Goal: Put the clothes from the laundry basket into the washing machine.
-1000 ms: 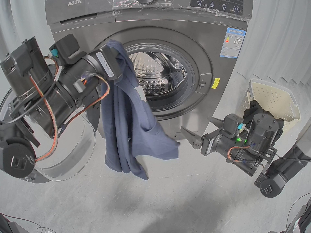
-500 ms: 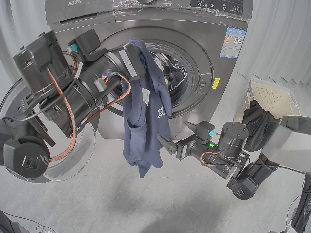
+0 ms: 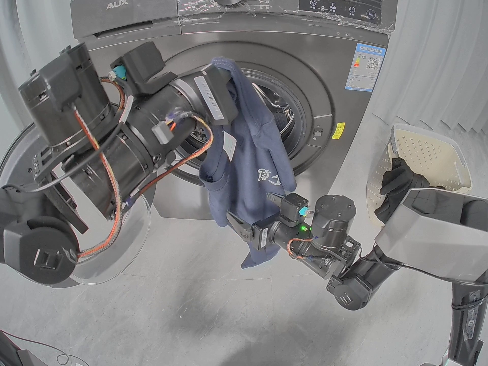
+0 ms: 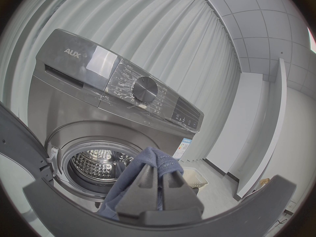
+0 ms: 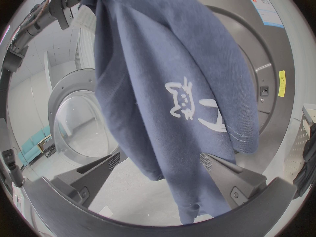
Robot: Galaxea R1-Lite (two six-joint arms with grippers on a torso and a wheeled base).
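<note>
Both arms have closed in: your left arm swung the blue shirt (image 3: 259, 148) rightward, and the right arm came left, away from the laundry basket (image 3: 432, 153).

One washing machine (image 3: 325, 67) stands far, its door (image 3: 114, 245) open to the left. Its drum mouth (image 3: 278, 112) lies directly behind the shirt. The one basket sits at the right, with one dark garment (image 3: 399, 179) draped over its rim.

The one shirt hangs with its long axis vertical, just on the near side of the mouth, so I judge the coming push goes away from you.

Your left pincer (image 4: 160, 172), clamped on the shirt's top fold, is nearer the mouth. The right pincer (image 5: 159, 158), fingers apart, straddles the shirt's lower tail.
</note>
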